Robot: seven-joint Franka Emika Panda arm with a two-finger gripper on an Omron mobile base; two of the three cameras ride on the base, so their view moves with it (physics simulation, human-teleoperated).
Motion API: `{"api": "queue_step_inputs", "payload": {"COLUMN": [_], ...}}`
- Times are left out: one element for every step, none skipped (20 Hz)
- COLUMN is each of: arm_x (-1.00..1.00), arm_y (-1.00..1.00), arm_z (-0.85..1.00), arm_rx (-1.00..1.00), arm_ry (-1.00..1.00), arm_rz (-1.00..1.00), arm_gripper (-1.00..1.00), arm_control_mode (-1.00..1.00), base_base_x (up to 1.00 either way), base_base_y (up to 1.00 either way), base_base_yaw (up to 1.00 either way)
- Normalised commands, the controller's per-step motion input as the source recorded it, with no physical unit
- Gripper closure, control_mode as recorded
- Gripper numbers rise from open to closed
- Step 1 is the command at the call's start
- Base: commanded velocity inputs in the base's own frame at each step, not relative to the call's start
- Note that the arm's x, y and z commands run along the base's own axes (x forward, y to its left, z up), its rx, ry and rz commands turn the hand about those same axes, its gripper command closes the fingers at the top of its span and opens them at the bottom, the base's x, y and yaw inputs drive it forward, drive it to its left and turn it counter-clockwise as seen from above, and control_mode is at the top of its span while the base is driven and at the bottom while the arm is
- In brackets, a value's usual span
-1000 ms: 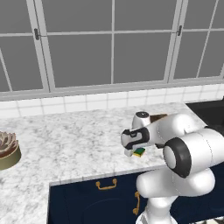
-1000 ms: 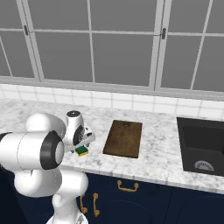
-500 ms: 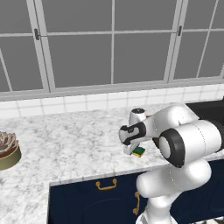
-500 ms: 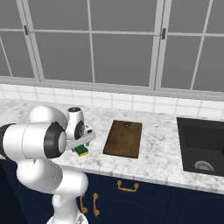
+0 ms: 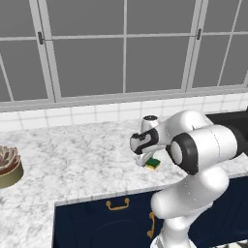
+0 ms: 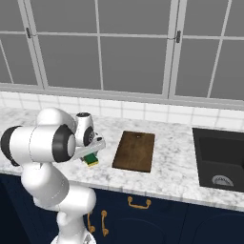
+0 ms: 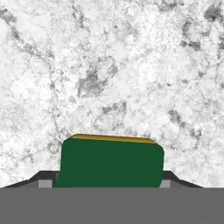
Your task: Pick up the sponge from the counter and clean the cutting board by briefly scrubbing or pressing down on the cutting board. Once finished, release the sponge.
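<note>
The sponge (image 5: pixel 153 163) (image 6: pixel 91 159), dark green over a yellow layer, sits between the fingers of my gripper (image 5: pixel 147 160) (image 6: pixel 93 153), which points down at the marbled counter (image 5: pixel 72 155) (image 6: pixel 176 167). In the hand view the sponge (image 7: pixel 110 162) spans the gap, touching both fingertips (image 7: pixel 43 179) of the gripper (image 7: pixel 105 183), with the counter (image 7: pixel 109 65) behind it. It looks slightly raised off the stone. To the right of the sponge the dark brown cutting board (image 6: pixel 135 151) lies flat, a short gap apart.
A black sink (image 6: pixel 221 159) is set into the counter at the far right. A potted succulent (image 5: pixel 7 167) stands at the far left. Navy cabinets with brass handles (image 6: pixel 138 204) run below, and windows rise behind the tiled back edge.
The arm has risen a little and the sponge has come up with the gripper. The board has not moved.
</note>
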Motion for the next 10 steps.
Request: {"api": "queue_step_inputs", "payload": {"arm_x": [-0.12,-0.08,-0.12,-0.02,0.00,0.00,0.00,0.18,0.29,0.13], "arm_y": [-0.14,-0.34,-0.49,-0.59,-0.51,-0.43,-0.50,-0.43,-0.44,-0.53], "arm_z": [0.16,0.18,0.31,0.44,0.43,0.51,0.50,0.72,0.61,0.56], "arm_rx": [0.00,0.02,0.05,0.08,0.07,0.03,0.05,0.04,0.02,0.02], "arm_ry": [-0.19,-0.13,-0.11,-0.01,0.00,0.00,0.03,0.27,0.30,0.15], "arm_rz": [0.00,-0.02,-0.07,-0.15,-0.19,-0.23,-0.26,-0.33,-0.32,-0.27], "arm_gripper": [1.00,1.00,1.00,1.00,1.00,1.00,1.00,1.00,1.00,1.00], "arm_control_mode": [-1.00,-1.00,-1.00,-1.00,-1.00,-1.00,-1.00,-1.00,-1.00,-1.00], "base_base_x": [0.00,0.00,0.00,0.00,0.00,0.00,0.00,0.00,0.00,0.00], "base_base_y": [0.00,0.00,0.00,0.00,0.00,0.00,0.00,0.00,0.00,0.00], "base_base_yaw": [0.00,0.00,0.00,0.00,0.00,0.00,0.00,0.00,0.00,0.00]}}
